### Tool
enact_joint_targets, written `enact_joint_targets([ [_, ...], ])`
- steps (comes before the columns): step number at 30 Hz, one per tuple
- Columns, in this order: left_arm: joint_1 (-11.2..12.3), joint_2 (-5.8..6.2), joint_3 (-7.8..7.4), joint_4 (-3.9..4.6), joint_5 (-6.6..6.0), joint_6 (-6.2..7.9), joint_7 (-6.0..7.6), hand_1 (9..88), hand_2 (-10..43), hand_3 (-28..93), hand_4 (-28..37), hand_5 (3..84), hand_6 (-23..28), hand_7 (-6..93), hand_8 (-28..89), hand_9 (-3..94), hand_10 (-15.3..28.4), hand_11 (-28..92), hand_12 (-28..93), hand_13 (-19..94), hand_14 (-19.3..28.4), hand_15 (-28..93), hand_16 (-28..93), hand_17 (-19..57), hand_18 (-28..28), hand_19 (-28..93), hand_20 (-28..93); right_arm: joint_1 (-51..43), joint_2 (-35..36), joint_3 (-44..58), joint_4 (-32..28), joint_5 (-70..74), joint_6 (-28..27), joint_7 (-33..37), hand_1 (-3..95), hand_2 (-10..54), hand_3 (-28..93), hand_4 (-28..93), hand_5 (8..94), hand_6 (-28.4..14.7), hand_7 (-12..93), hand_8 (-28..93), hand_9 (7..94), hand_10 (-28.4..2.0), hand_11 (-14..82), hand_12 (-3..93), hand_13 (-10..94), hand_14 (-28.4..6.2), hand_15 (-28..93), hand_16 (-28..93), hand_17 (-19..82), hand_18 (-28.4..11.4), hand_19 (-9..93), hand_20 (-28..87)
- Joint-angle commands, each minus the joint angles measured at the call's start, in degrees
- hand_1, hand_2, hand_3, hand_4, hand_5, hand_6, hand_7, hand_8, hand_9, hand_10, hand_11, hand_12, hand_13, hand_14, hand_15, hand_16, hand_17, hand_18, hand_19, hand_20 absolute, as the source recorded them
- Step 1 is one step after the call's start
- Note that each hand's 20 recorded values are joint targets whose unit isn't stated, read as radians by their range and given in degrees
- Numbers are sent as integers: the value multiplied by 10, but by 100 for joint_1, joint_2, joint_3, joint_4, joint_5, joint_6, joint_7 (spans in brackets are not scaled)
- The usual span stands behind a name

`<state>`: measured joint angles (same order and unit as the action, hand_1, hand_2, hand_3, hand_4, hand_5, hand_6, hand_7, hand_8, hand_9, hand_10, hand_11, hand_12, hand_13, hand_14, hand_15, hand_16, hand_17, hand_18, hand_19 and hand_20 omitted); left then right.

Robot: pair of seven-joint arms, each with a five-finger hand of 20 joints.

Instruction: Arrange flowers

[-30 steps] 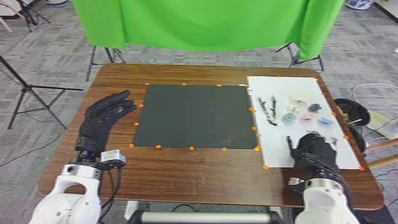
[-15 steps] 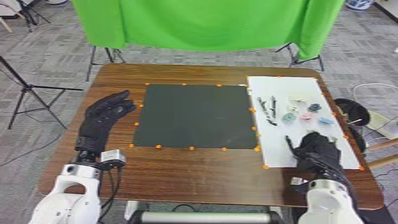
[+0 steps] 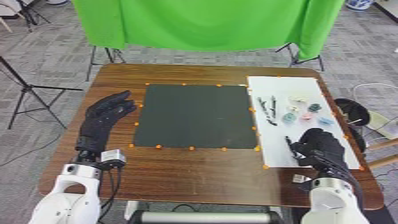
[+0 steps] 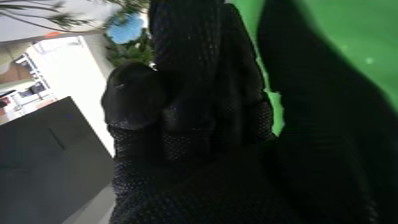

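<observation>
Small, rounded flowers (image 3: 306,116) in pink, blue and cream lie on a smooth, oblong white sheet (image 3: 280,86) on the wood-grained bench (image 3: 200,175). Beside them, slender dark twigs (image 3: 265,109) run roughly lengthwise along it. The right hand (image 3: 324,146), in textured black fabric, is over the sheet's near end, fingers curled, partly open.

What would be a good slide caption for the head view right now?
Robot's right hand over the white sheet of small flowers, beside the dark mat.
</observation>
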<state>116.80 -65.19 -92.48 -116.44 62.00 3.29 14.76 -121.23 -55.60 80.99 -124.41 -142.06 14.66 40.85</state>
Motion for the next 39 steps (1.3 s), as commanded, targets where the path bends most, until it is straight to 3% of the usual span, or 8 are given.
enact_joint_targets([
  [1,37,33,-18,9,-21,-67,-56,383,-95,643,-153,465,18,196,-89,471,122,241,138,390,160,297,6,98,134,248,277,-195,41,192,-209,4,-507,123,354,-95,655,-143,555,-40,195,-76,611,-171,111,191,871,-62,371,290,639,-86,814,369],
  [8,28,45,-12,9,-26,-89,-50,384,-95,642,-153,465,19,195,-88,470,122,240,138,390,160,297,6,98,134,247,277,-234,41,194,-201,-60,-741,211,344,-95,643,-211,550,-54,155,-63,589,-179,84,180,867,-65,364,286,636,-81,806,361],
  [26,-55,36,24,36,1,-124,-52,384,-95,642,-153,465,18,195,-89,470,122,241,139,389,160,296,8,98,134,245,275,-53,-3,-372,558,-263,-672,523,443,-95,685,-197,605,-37,183,-70,687,-169,147,184,902,-43,381,293,673,-57,789,361],
  [31,-54,31,19,34,0,-113,-46,385,-95,642,-154,465,18,195,-89,470,122,241,138,389,161,295,7,98,134,244,274,-21,-76,-473,720,-256,-541,523,515,-95,666,-198,656,-22,205,-67,753,-153,172,197,922,-33,384,300,690,-48,777,377],
  [34,-48,26,9,42,2,-109,-32,385,-95,642,-153,465,18,195,-89,470,122,241,138,389,160,296,8,98,133,243,274,13,-72,-523,782,-269,-434,480,639,-95,487,-124,704,-28,198,90,856,-117,76,329,936,-26,390,299,712,-42,753,424],
  [39,-79,18,24,46,1,-117,-45,384,-95,641,-153,465,18,195,-89,470,122,241,138,389,160,296,8,98,133,243,274,26,-71,-589,814,-215,-322,461,675,-95,467,-100,781,-31,217,140,931,-101,99,374,937,-21,445,254,737,-41,750,445],
])
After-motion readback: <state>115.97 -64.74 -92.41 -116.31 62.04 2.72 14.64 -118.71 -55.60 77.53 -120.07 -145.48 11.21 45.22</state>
